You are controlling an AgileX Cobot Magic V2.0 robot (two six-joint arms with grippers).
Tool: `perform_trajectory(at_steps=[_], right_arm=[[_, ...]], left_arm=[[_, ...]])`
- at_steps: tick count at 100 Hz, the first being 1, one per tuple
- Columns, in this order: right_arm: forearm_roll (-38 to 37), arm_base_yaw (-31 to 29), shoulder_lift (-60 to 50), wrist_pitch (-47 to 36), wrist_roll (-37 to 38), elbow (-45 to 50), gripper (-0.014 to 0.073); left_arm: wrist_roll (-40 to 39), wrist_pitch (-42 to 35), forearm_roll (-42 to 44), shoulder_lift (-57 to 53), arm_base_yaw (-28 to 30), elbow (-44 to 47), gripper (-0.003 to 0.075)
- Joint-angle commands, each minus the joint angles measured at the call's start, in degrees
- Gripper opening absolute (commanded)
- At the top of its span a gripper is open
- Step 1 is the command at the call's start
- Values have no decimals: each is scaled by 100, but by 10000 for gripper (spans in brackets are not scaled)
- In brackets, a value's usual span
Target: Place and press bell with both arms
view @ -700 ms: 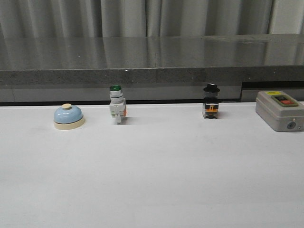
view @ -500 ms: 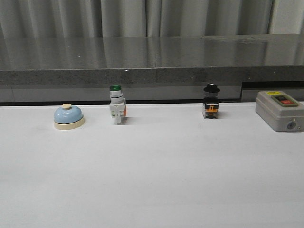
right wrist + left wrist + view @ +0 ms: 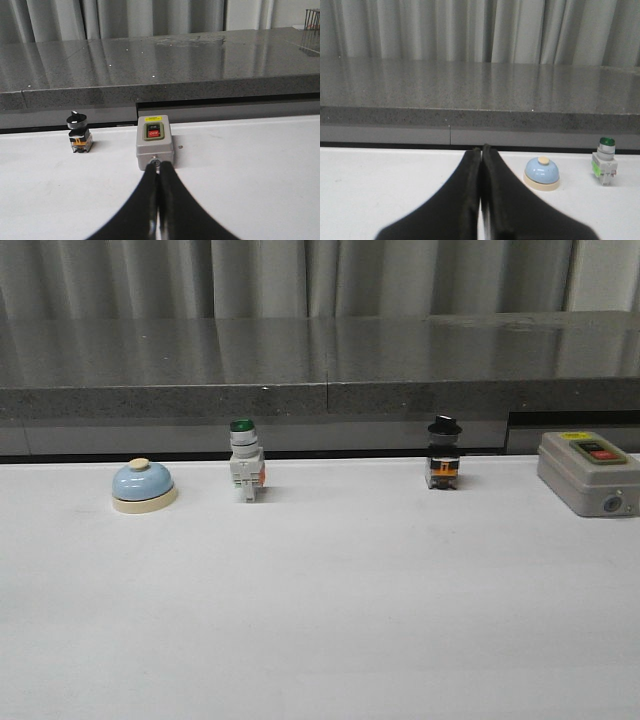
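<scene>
The light-blue bell [image 3: 144,485] with a cream base and cream button stands at the back left of the white table [image 3: 330,610]. It also shows in the left wrist view [image 3: 541,173]. My left gripper [image 3: 481,150] is shut and empty, its tips short of the bell and to its side. My right gripper [image 3: 158,166] is shut and empty, its tips in front of the grey box [image 3: 155,142]. Neither arm shows in the front view.
A green-capped white push-button switch [image 3: 245,472] stands right of the bell. A black-knobbed switch [image 3: 444,453] stands further right. The grey box with a red button [image 3: 588,472] is at the far right. A dark stone ledge [image 3: 320,365] runs behind the table.
</scene>
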Motion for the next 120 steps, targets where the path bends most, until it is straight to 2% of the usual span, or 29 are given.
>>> perform_trajectory(at_steps=[1, 20, 39, 60, 78, 104, 111, 120], right_arm=[[-61, -18, -39, -474, -27, -9, -59], [-61, -18, -39, -474, -27, -9, -59], [-61, -18, -39, -474, -27, -9, -59], [-61, -18, -39, -474, -27, -9, -59], [-61, -18, -39, -474, -27, -9, -59], [-61, -18, -39, -474, -27, -9, -59], [-61, -18, -39, -474, -27, -9, -59], [-61, -18, -39, -474, -27, -9, -59]], left_arm=[[-20, -498, -34, -185, 8, 8, -19], [-20, 128, -63, 236, 8, -710, -19], [-20, 441, -63, 1212, -3, -1674, -19], [-20, 629, -63, 2572, -3, -2775, -19], [-20, 1401, -63, 3887, -16, -3896, -19], [137, 1807, -51, 5710, -231, -5149, -15], [157, 1835, -51, 6184, -297, -5432, 18], [489, 1883, -51, 6762, -412, -5765, 138]])
